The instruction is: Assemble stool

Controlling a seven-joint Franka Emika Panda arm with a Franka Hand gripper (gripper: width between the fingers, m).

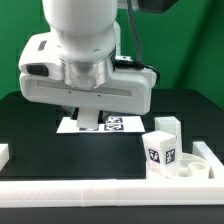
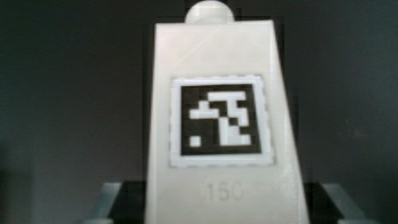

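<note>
The black tabletop (image 1: 40, 135) lies open on the exterior view's left. On the exterior view's right, a tagged white blocky plastic leg (image 1: 160, 150), a second leg (image 1: 168, 128) behind it and the white round seat disc (image 1: 185, 168) crowd the corner, hemmed by the long white border rail (image 1: 90, 190). In the wrist view another white tagged leg (image 2: 214, 110) is held between the gripper jaws.
</note>
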